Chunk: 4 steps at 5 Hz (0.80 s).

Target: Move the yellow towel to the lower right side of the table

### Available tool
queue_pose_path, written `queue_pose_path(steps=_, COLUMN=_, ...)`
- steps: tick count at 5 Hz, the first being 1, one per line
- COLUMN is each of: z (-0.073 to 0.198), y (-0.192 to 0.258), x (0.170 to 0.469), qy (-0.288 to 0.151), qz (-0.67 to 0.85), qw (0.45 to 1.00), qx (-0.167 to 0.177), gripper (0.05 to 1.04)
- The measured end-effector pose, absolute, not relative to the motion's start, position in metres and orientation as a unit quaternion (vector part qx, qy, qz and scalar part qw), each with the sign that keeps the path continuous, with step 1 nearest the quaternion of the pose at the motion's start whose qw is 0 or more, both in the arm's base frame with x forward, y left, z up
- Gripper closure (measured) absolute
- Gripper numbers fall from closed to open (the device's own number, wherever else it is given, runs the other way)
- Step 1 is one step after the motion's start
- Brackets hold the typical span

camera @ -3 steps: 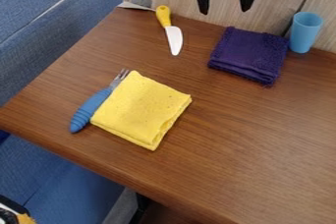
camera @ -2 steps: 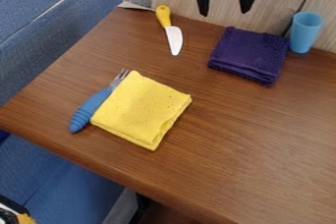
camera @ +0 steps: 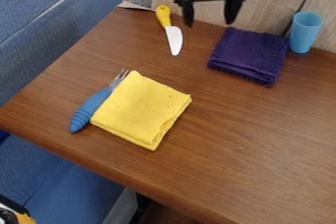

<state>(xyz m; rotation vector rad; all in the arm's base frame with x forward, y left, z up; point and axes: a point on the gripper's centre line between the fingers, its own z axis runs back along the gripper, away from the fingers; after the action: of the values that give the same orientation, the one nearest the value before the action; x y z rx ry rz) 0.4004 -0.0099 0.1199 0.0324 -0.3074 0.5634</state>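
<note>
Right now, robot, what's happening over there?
Gripper open, empty, above table's far side. Yellow towel folded, against blue-handled fork.

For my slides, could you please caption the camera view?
Open black pincer by the far edge of a brown wooden table; folded yellow cloth towel beside blue-handled metal fork.

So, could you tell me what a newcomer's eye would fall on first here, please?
Probably the bright yellow towel, folded on the left part of the brown table, with a blue-handled fork along its left side. Next would come the dark purple cloth near the back edge, beside a light blue cup, and the black gripper at the top with its jaws apart.
</note>
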Motion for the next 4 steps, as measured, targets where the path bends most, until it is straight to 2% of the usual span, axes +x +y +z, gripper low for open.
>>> queue_pose_path(steps=1, z=0.125, y=-0.001, x=0.374, qy=-0.153, qz=0.277, qw=0.949, qx=0.017, gripper=0.083)
queue_pose_path(steps=2, z=0.110, y=0.006, x=0.339, qy=-0.138, qz=0.273, qw=0.952, qx=0.031, gripper=0.083)
queue_pose_path(steps=4, z=0.059, y=0.032, x=0.282, qy=-0.093, qz=0.321, qw=0.942, qx=0.004, gripper=0.083)
